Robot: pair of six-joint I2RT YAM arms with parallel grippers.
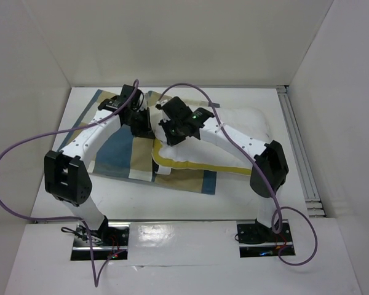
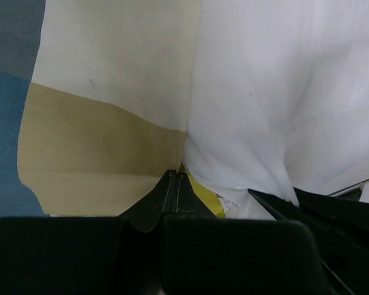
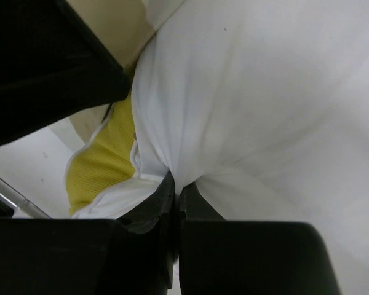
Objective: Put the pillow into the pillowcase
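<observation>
Table [image 1: 172, 206]: white and flat, carrying both cloths toward its far side.
Case [image 1: 120, 150]: thin limp cloth in blue, tan and cream blocks, lying flat at left-centre, one corner reaching under the pillow's near edge.
Pillow [image 1: 249, 121]: plump, white and smooth-skinned. It lies on the right with its long axis across the table and its left end overlapping the case. I cannot tell whether any of it is inside.
Relation: the case lies mostly left of both claws and the pillow right of them, so I judge the pillow must travel left along its own length. My left arm is nearer the case, my right nearer the pillow.
Left claw [image 2: 175, 184]: pressed together, pinching what looks like the case's edge, right beside the pillow.
Right claw [image 3: 175, 187]: pressed together on a fold of the pillow's white skin.
Band [image 3: 104, 163]: yellow mesh, piped white, just beside the right claw.
</observation>
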